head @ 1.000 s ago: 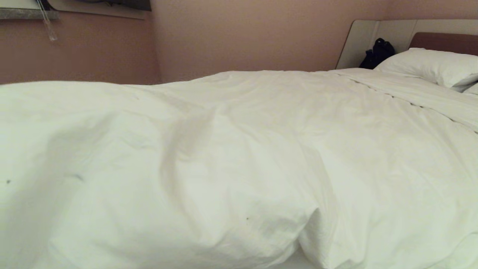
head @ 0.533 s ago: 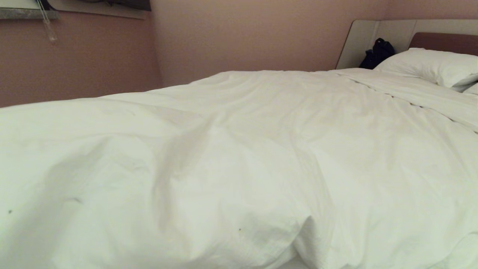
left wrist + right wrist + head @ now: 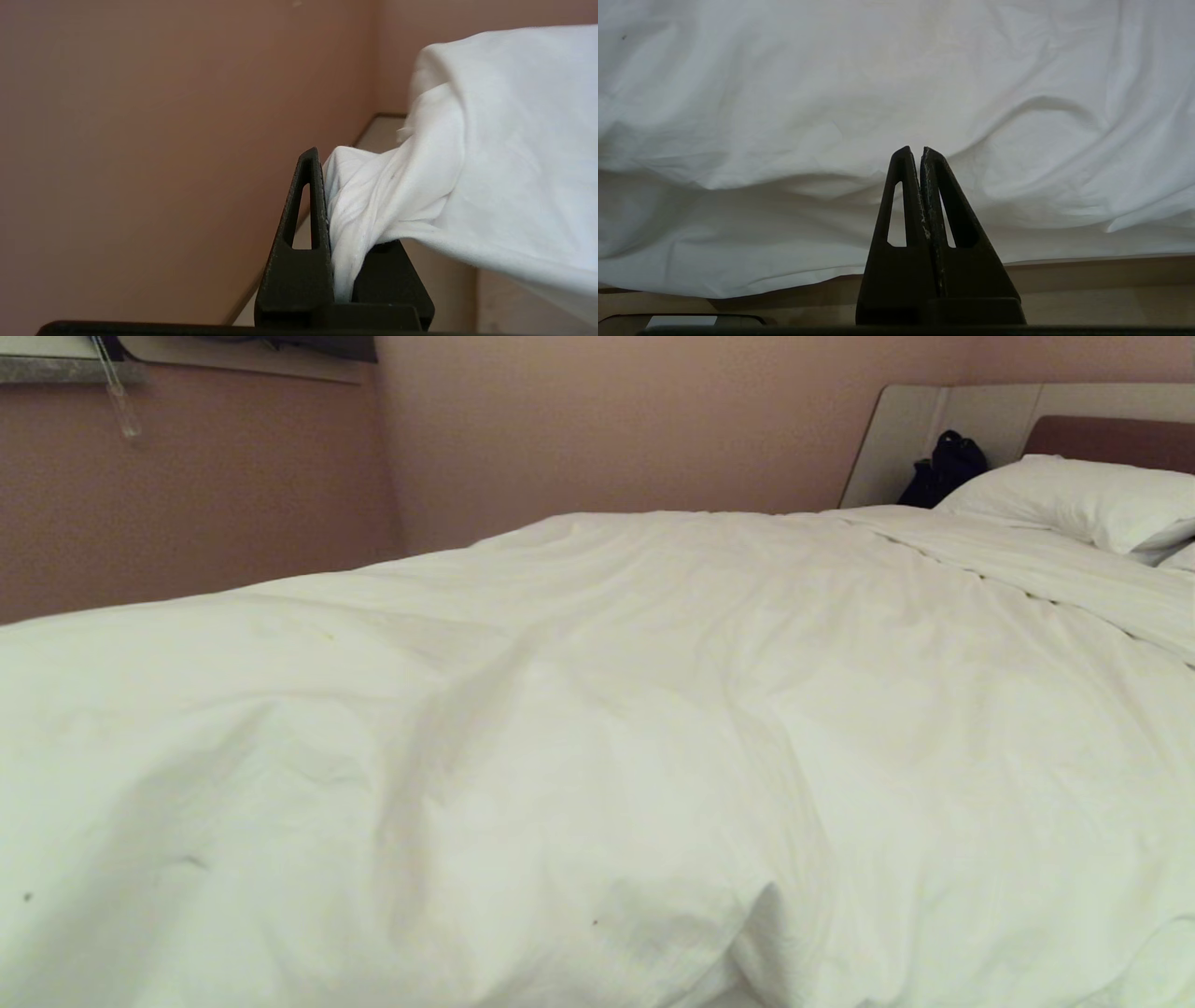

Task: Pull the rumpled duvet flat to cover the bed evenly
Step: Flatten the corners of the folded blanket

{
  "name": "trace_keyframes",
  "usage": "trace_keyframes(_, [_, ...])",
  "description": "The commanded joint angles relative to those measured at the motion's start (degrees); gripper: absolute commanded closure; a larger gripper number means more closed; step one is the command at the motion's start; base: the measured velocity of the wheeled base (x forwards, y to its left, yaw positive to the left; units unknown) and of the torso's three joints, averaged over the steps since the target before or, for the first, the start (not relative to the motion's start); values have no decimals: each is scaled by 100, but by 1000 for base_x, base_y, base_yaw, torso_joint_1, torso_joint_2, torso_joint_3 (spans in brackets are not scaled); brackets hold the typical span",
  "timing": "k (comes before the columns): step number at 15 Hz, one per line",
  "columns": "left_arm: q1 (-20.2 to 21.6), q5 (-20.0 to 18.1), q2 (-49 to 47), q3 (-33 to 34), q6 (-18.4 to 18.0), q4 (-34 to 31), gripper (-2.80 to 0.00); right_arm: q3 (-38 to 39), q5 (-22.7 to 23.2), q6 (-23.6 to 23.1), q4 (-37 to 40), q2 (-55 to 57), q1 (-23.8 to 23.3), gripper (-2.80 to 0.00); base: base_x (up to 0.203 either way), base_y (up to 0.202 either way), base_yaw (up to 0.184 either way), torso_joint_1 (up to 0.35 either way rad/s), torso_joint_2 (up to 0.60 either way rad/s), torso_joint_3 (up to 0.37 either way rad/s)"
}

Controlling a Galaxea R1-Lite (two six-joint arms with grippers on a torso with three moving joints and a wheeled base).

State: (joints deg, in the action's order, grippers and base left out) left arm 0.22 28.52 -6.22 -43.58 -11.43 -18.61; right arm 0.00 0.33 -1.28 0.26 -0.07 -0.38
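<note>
No readable text, no labels, no brands, no numbers, no signs

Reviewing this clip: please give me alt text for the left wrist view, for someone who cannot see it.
The left gripper is shut on a bunched fold of the white duvet, which is held up and billows away from one side of the black fingers. Behind them are a plain pinkish-brown wall and a strip of pale floor.

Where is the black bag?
In the head view, the black bag sits at the far right, against the pale headboard, just left of the pillow.
</note>
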Motion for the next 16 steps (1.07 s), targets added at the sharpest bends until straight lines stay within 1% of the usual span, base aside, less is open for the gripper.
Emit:
trace_keyframes(1, [11, 338, -51, 229, -8, -11, 0, 0, 2, -4, 1, 7, 3, 0, 0, 0, 0, 0, 0, 0])
trace_keyframes(8, [13, 600, 42, 432, -8, -30, 0, 0, 2, -4, 1, 7, -4, 0, 0, 0, 0, 0, 0, 0])
trace_keyframes(9, [13, 756, 42, 454, -14, -37, 0, 0, 2, -4, 1, 7, 3, 0, 0, 0, 0, 0, 0, 0])
trace_keyframes(10, [13, 787, 46, 469, -17, -39, 0, 0, 2, -4, 8, 7, 2, 0, 0, 0, 0, 0, 0, 0])
trace_keyframes(13, [13, 812, 59, 510, -7, -181, 0, 0, 2, -4, 1, 7, -6, 0, 0, 0, 0, 0, 0, 0])
trace_keyframes(16, [13, 721, 147, 646, -1, -179, 0, 0, 2, -4, 9, 7, 3, 0, 0, 0, 0, 0, 0, 0])
